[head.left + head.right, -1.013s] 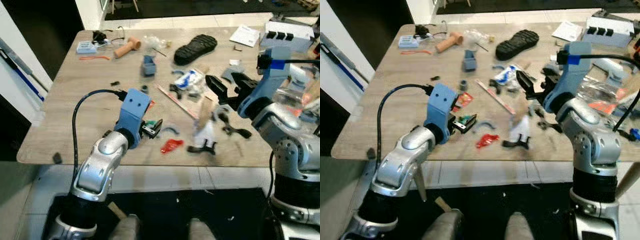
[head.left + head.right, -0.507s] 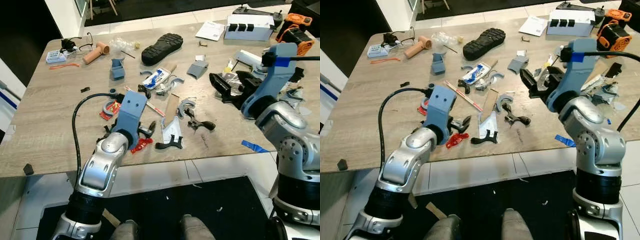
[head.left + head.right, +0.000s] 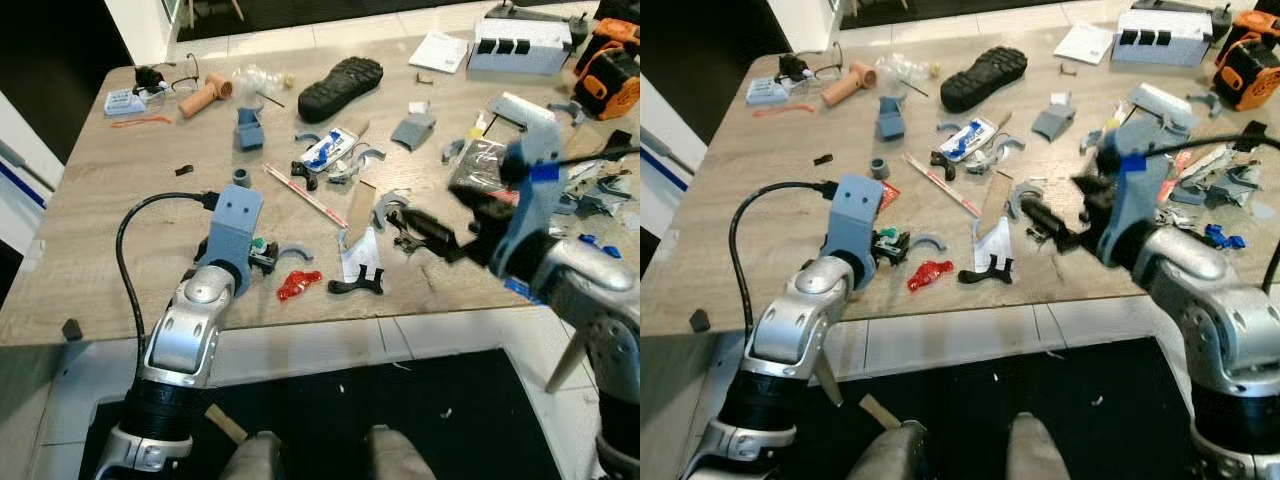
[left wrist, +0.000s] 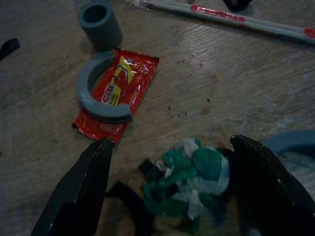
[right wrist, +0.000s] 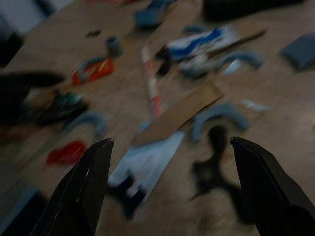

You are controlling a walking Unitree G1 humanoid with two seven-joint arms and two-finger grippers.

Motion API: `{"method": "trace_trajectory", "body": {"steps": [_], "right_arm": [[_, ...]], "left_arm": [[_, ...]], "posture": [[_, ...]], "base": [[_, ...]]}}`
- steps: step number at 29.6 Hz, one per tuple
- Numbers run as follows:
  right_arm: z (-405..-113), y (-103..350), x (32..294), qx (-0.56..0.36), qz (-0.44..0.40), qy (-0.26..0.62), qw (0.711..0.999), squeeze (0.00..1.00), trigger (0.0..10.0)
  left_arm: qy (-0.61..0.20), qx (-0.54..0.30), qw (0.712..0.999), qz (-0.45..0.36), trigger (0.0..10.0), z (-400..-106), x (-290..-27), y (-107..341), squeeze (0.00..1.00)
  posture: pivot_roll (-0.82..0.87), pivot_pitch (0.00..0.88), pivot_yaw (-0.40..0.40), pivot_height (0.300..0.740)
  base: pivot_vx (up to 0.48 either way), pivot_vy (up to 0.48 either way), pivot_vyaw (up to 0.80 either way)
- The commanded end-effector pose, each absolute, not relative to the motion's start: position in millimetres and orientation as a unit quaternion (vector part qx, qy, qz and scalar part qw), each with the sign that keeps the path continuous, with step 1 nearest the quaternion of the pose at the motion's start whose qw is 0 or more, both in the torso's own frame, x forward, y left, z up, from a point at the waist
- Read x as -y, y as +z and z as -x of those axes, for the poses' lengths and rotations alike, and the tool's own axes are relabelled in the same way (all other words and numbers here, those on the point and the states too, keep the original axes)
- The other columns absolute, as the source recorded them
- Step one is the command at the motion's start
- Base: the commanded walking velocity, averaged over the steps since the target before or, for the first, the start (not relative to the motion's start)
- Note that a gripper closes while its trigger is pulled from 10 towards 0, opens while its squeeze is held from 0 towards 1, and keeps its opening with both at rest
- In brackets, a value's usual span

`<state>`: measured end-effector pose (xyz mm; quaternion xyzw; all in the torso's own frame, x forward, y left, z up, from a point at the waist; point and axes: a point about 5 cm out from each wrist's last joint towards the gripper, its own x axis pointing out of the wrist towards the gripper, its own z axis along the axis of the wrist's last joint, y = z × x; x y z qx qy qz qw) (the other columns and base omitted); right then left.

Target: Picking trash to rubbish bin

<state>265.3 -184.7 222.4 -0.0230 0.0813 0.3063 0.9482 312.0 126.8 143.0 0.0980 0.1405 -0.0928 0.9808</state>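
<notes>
Crumpled green-white wrapper (image 4: 189, 179) lay between the spread fingers of the left gripper (image 4: 170, 196), nearer arm; right gripper (image 3: 1055, 225) hovered open, approx. above table centre.

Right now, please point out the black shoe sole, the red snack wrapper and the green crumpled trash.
black shoe sole (image 3: 341, 87), left eye view, middle of tread
red snack wrapper (image 4: 118, 93), left wrist view, printed face
green crumpled trash (image 4: 189, 179), left wrist view, centre of wad

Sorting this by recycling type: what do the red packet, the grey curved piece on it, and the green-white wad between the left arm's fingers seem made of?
Red packet: glossy printed plastic film, crimped ends, probably a wrapper.
Grey curved piece: matte rigid plastic, smooth and evenly coloured.
Green-white wad: crumpled thin film or paper; too dim to tell which. It lies between the left end effector's open fingers.
</notes>
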Motion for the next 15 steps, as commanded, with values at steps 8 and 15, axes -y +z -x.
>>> {"method": "trace_trajectory", "body": {"steps": [8,15], "right_arm": [[-245,218,170,-0.116,0.026,0.380,0.917,0.00,10.0],[-243,215,169,-0.130,0.024,0.384,0.914,0.00,10.0]], "left_arm": [[-0.089,-0.180,0.972,-0.124,10.0,-307,-136,125,0.00],[-0.089,-0.200,0.967,-0.127,0.0,-304,-141,120,0.00]], "posture": [[-0.14,0.191,0.101,0.740],[-0.13,0.195,0.097,0.740]], "base": [[0.000,0.000,0.00],[0.000,0.000,0.00]]}}
